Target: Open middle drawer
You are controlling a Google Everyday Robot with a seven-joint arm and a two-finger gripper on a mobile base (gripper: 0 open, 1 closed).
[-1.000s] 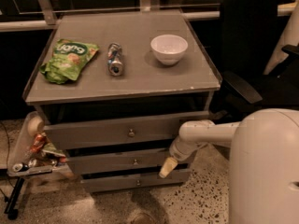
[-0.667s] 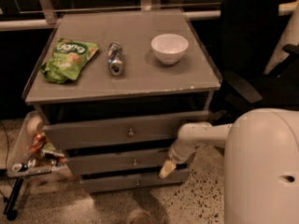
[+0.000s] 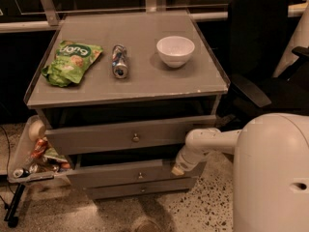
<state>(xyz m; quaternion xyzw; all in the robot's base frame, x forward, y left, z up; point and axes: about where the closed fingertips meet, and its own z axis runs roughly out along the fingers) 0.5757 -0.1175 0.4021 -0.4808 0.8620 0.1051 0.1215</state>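
Middle drawer (image 3: pixel 116 174) ajar, gripper (image 3: pixel 177 169) at right end

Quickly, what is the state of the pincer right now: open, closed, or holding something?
Pincer: cannot be told; it is low, at the right end of the middle drawer front.

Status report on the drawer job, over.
Gripper at right end of middle drawer, away from its knob. Drawer looks partly out. Top drawer above shut.
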